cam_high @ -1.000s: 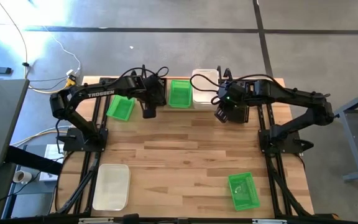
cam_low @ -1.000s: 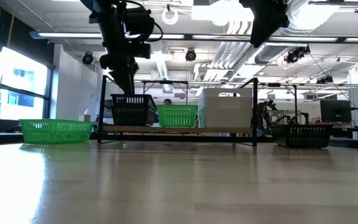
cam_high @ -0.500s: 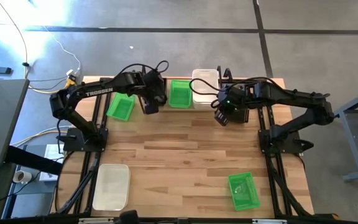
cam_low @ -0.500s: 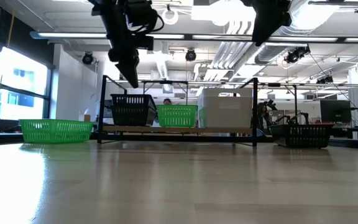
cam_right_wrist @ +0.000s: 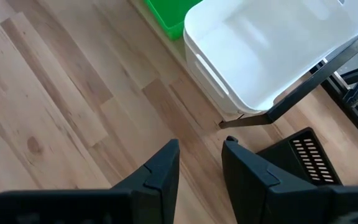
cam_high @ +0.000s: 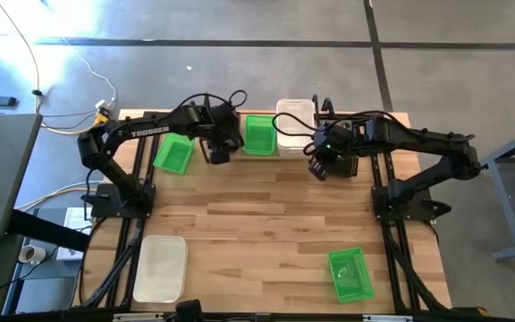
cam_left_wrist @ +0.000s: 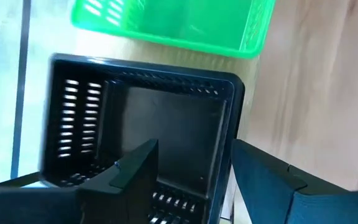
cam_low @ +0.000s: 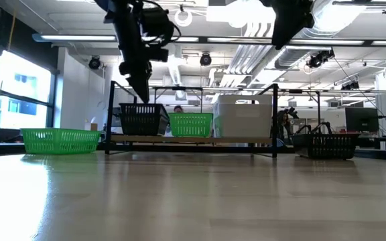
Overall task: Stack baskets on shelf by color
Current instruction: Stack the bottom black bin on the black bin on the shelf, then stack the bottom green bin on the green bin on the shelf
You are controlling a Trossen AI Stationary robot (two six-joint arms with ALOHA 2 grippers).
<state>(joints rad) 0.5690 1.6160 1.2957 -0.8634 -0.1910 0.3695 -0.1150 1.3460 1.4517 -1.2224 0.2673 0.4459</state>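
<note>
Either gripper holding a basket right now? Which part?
No. Left gripper is open above the black basket on the shelf; right gripper is open, empty.

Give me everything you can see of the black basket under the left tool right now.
The black basket is a small rectangular plastic bin with slotted, perforated walls and a solid-looking dark floor. It sits upright and empty at the left end of the shelf, beside a green basket. The left tool is above it, open, its fingers straddling one rim wall without visibly gripping.
</note>
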